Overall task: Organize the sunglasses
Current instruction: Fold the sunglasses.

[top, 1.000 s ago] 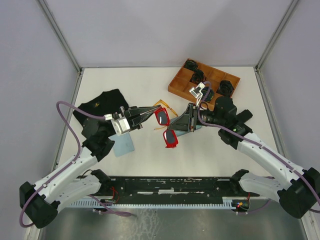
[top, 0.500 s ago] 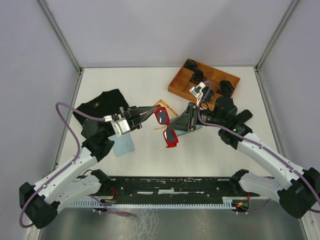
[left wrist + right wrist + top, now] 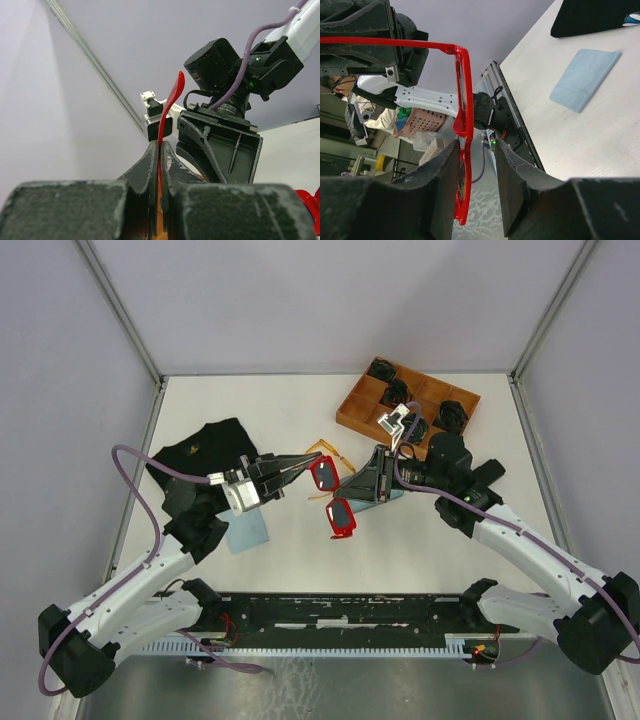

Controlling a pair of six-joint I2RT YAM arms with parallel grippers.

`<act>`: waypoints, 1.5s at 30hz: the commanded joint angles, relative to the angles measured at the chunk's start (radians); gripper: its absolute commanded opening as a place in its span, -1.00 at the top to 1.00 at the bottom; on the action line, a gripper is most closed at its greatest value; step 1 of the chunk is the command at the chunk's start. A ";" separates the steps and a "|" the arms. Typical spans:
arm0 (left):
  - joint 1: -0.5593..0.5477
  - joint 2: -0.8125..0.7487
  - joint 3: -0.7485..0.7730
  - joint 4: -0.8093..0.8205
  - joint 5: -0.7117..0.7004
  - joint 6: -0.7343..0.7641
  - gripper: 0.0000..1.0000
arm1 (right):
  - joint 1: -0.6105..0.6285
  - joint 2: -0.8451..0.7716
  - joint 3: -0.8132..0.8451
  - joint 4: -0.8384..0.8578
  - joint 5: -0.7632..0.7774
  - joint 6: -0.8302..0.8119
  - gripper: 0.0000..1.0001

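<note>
The red sunglasses [image 3: 342, 518] hang above the table's middle between both arms. My left gripper [image 3: 308, 462] is shut on one thin red temple arm [image 3: 170, 100], which sticks up out of the pinched jaws [image 3: 161, 145]. My right gripper [image 3: 347, 492] stands open around the red front frame [image 3: 462, 90]: the frame rests against one finger, with a gap to the other [image 3: 476, 145]. The orange-yellow sunglasses [image 3: 330, 448] lie on the table just behind, partly hidden by the red pair.
A light blue cloth [image 3: 247, 530] lies left of centre, also in the right wrist view [image 3: 585, 77]. A black pouch-like thing [image 3: 205, 445] sits at the back left. A wooden compartment tray [image 3: 355, 405] with dark items stands at the back right.
The right gripper has opened slightly. The left arm holds still.
</note>
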 commanded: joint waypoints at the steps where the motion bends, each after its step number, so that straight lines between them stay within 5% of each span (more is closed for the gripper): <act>1: -0.001 -0.012 0.033 0.032 0.016 0.044 0.94 | 0.005 -0.003 0.044 0.054 -0.004 0.003 0.18; 17: -0.001 -0.018 0.028 0.024 0.019 0.040 0.94 | 0.007 0.000 0.042 0.061 -0.001 0.009 0.47; 26: -0.002 -0.017 0.037 0.008 -0.001 0.033 0.93 | 0.005 -0.011 0.038 0.064 0.004 0.011 1.00; 37: -0.001 -0.042 0.033 -0.044 -0.078 0.027 0.01 | 0.005 -0.064 0.024 0.044 0.034 0.013 1.00; 45: -0.001 -0.113 -0.001 -0.099 -0.181 -0.039 -0.11 | 0.006 -0.157 0.020 -0.090 0.187 -0.031 1.00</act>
